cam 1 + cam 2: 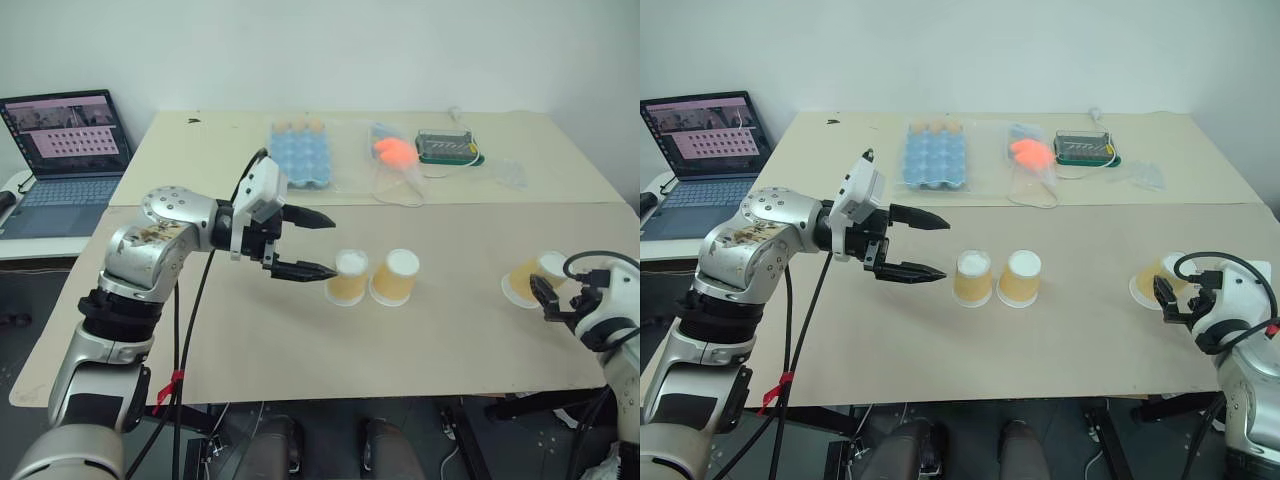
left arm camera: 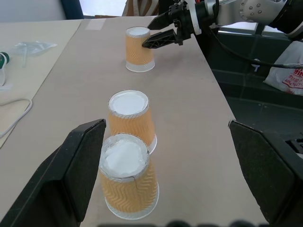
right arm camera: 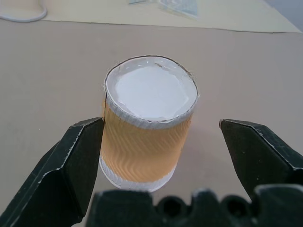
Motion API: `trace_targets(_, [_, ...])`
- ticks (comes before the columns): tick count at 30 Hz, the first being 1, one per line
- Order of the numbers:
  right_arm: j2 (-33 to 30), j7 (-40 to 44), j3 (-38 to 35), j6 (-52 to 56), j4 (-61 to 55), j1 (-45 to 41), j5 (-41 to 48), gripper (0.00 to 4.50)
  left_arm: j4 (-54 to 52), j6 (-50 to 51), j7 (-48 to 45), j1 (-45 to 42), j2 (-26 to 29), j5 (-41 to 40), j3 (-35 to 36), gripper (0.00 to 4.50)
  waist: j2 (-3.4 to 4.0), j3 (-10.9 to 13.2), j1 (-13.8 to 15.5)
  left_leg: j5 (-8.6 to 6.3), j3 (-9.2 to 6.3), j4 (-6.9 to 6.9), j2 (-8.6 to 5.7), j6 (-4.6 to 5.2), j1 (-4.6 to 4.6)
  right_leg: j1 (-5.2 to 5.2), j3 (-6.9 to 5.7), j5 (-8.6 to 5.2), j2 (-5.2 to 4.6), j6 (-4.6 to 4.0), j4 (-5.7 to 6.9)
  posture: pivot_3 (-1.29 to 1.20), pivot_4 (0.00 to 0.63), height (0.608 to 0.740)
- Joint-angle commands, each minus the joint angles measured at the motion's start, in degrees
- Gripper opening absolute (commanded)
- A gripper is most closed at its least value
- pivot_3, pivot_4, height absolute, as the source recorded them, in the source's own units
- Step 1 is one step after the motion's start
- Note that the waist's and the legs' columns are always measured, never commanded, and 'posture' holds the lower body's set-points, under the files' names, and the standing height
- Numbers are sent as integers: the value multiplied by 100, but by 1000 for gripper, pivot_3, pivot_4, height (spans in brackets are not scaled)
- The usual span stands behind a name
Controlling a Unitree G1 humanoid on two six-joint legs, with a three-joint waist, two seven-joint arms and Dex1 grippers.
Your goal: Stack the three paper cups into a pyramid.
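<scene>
Nearest in, at about four o'clock on the table (image 1: 300, 380), the right gripper (image 3: 161, 142) has its fingers spread wide either side of the third cup (image 3: 147, 125). That cup stands upside down, white base up. One black finger (image 3: 75, 156) looks to be brushing its flank, though from this angle I can't be sure it touches; the other is clearly off it. Nothing is gripped yet.

Move in toward the centre and there sit the other two cups, the left cup (image 1: 348, 277) and the right cup (image 1: 395, 277), also inverted, side by side and just about touching. That is the base pair of the pyramid, its top place not yet filled.

At nine o'clock from that pair the left gripper (image 1: 305, 243) hangs with its fingers apart, tips just beside the left cup, holding nothing.

These cups should be feather-light, thin-walled paper that will crumple under a hard squeeze and tip at a nudge. The ribbed mid-wall is my pick for the hold, gentle pressure, below the white base rim.

Far back at twelve o'clock lie a blue egg tray (image 1: 300, 153) and a clear bag (image 1: 395, 160) with something orange inside.
</scene>
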Motion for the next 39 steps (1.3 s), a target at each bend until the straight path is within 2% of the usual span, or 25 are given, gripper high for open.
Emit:
trace_targets(1, [-12,-38,-74,-39,119,-192,31,4500,-209,35,64,-58,26,-99,114,4422,0,0,9,0,0,0,0,0,0,1,0,0,0,0,0,0,150,716])
trace_targets(8, [97,-39,89,14,255,-534,117,4500,-240,49,131,-55,24,-105,115,4422,0,0,-12,0,1,0,0,1,0,0,1,3,1,4,2,0,150,716])
trace_targets(16, [79,-168,226,-288,1069,-1202,-86,4500,-257,58,141,-33,4,-88,97,4422,0,0,-14,0,4,-1,0,1,0,-1,-1,5,2,6,2,0,150,716])
trace_targets(25, [58,-200,272,-463,1427,-1488,-176,4500,-293,45,154,-3,-3,-70,78,4422,0,0,-16,1,7,-1,-1,2,0,-1,1,6,3,7,2,0,150,716])
trace_targets(28, [47,-208,265,-501,1427,-1507,-207,3801,-281,40,164,0,-9,-67,81,4500,1,0,-17,1,7,-1,-1,2,0,-1,2,7,2,7,2,0,150,716])
trace_targets(31, [18,-126,331,-543,1388,-1516,-240,2714,-265,6,165,7,-14,-45,66,4500,0,0,-20,1,7,-1,-1,2,0,-1,2,7,3,7,3,0,150,716])
trace_targets(39, [-192,105,372,-474,1132,-1701,-165,2659,-263,-25,208,38,3,-14,86,4500,1,0,-23,1,8,-1,-1,2,0,-1,2,7,2,8,3,0,150,716])
